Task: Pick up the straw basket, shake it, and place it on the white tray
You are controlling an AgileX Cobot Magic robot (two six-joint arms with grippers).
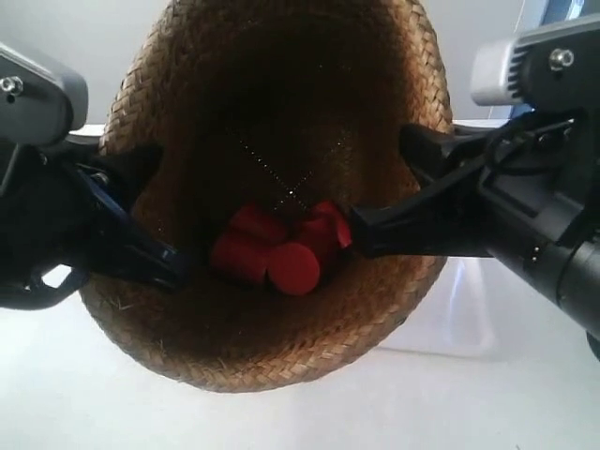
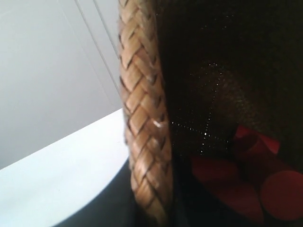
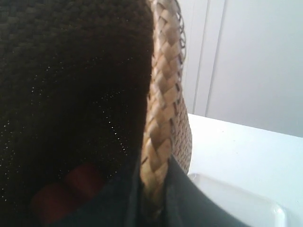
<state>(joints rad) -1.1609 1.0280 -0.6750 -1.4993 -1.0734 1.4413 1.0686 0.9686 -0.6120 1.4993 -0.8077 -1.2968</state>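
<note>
Basket (image 1: pixel 281 352) up between two tools, tipped so that its dark mouth faces the exterior camera. Fills most of that view and seems clear of the counter (image 1: pixel 112 412). Carries a small heap of red cylinders (image 1: pixel 272 255) low in the dark inside, touching one another; count hard to tell.

At left, clamped by the left tool (image 1: pixel 169 214): one dark finger outside the weave, the other reaching in over the rim (image 2: pixel 142 123). Seen from the left wrist view, braided rim running up from the tool, a dark finger on its outer side, red cylinders blurred beyond; inner finger lost in shadow there.

At right, clamped by the right tool (image 1: pixel 380 187): one finger at the rim's outer side, the other stretching in until its tip lies just beside the cylinders. Seen from the right wrist view, dark fingers (image 3: pixel 189 208) pressed on both sides of the braid.

Tray (image 1: pixel 469 314) flat on the counter at right, farther from the exterior camera than the basket, partly hidden behind it and under the right arm (image 1: pixel 553 216). Shows also in the right wrist view, just beside the basket's outer wall; touching or apart, cannot tell. Pale wall (image 1: pixel 103 37) behind everything.
</note>
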